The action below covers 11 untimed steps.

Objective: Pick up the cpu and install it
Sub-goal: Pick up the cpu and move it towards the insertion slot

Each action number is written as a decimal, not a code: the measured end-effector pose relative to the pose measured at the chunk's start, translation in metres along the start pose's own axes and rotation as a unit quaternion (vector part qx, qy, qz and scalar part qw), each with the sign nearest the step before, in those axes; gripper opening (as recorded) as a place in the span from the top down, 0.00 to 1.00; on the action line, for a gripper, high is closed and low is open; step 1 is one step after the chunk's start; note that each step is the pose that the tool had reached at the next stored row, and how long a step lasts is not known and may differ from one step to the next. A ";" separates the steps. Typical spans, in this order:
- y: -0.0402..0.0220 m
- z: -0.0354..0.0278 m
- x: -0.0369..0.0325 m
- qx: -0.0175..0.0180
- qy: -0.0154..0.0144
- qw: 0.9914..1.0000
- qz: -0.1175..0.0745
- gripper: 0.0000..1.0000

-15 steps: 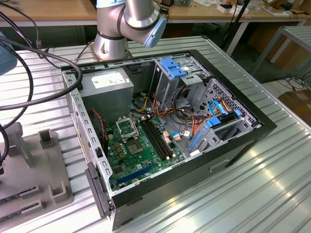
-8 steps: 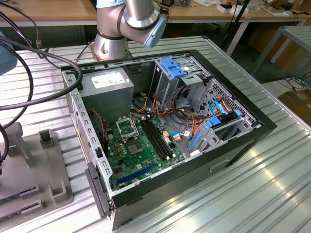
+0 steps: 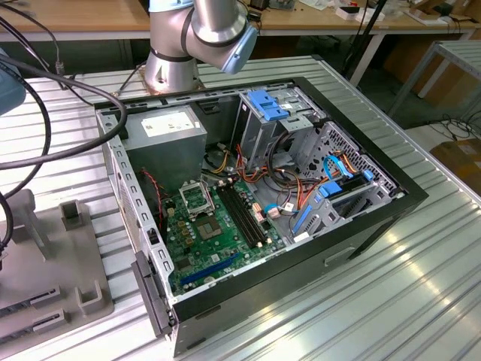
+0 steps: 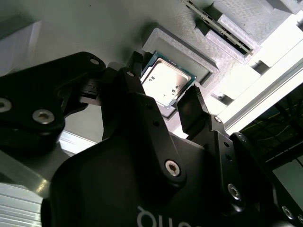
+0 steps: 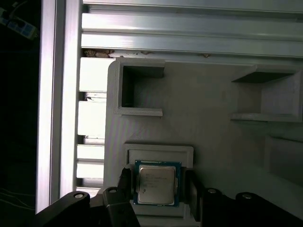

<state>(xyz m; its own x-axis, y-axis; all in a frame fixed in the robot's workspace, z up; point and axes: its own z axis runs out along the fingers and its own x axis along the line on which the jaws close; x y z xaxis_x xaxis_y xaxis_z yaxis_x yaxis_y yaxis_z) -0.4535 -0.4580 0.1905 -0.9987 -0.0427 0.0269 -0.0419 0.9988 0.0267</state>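
One gripper [image 5: 157, 185] straddles cpu [image 5: 156, 179], seemingly untouching.

The computer case [image 3: 376, 218] lay on the middle of the table [image 3: 421, 301], with the arm's base [image 3: 171, 68] behind it at the table's far edge and the fixture plate [image 3: 45, 256] at the edge on the exterior view's left. Inside the case, the power supply [image 3: 169, 139] sat in the far corner on the exterior view's left. The socket [image 3: 197, 199] lay on the motherboard [image 3: 203, 244] just before it, with the memory slots [image 3: 244, 214] beside the socket toward that view's right. In both wrist views the cpu [image 5: 157, 183] [image 4: 166, 81] lay in a pocket [image 5: 160, 153] near the fixture plate's edge, between the parted fingers [image 5: 124, 182] of the gripper [image 5: 157, 186].
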 end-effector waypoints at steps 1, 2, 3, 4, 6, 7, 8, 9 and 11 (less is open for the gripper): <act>0.0000 0.0000 0.0000 0.000 0.000 1.000 0.000 0.43; 0.0000 0.0000 0.0000 0.000 0.000 1.000 0.000 0.43; 0.0000 -0.0001 0.0000 0.000 0.000 1.000 0.000 0.43; 0.0000 -0.0002 0.0001 0.000 0.000 1.000 0.000 0.43; 0.0000 -0.0004 0.0006 0.000 0.000 1.000 0.000 0.43; 0.0001 -0.0002 0.0011 0.000 0.000 1.000 0.000 0.43; 0.0001 -0.0002 0.0017 0.000 0.000 1.000 0.000 0.43; 0.0001 -0.0001 0.0017 0.000 0.000 1.000 0.000 0.43; 0.0001 -0.0001 0.0018 0.000 0.000 1.000 0.000 0.43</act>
<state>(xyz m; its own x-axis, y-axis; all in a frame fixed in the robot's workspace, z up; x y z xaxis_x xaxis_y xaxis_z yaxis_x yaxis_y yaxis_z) -0.4552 -0.4580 0.1907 -0.9987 -0.0425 0.0270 -0.0418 0.9988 0.0266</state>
